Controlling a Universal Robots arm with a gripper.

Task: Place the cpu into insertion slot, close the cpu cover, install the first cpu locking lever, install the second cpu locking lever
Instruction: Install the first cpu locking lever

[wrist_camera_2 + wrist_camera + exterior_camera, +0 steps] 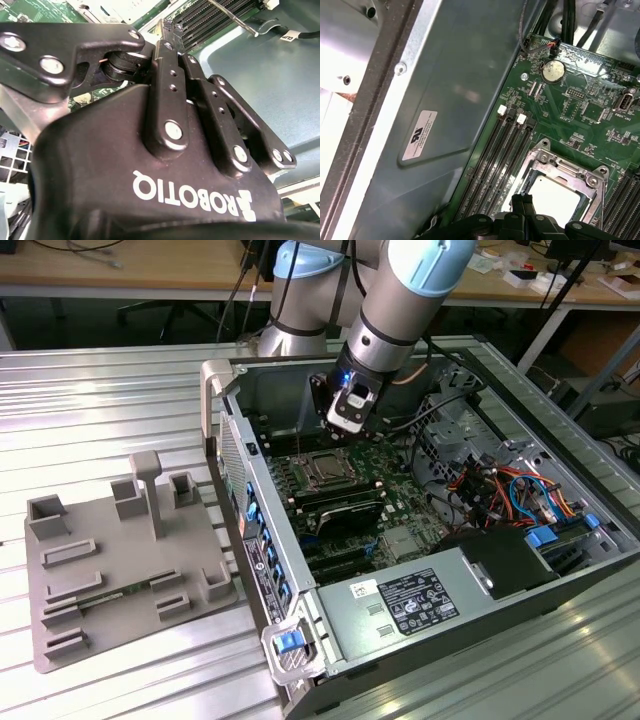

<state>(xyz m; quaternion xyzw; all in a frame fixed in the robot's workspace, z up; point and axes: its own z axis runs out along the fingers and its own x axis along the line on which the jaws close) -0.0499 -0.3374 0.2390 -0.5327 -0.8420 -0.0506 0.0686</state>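
Fingers (pixel 517 206) look pinched together, empty, just above the cpu cover (pixel 592 182) lying over the cpu (pixel 552 200) in the insertion slot (pixel 310 465); a skewed push could scrape it or unseat the chip.

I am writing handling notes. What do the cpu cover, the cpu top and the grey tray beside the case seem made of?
The cpu cover: bare metal, likely steel; silvery with bright glints. The cpu: its top looks like pale matt metal, evenly light. The grey tray: probably plastic; dull, uniform grey, no shine.
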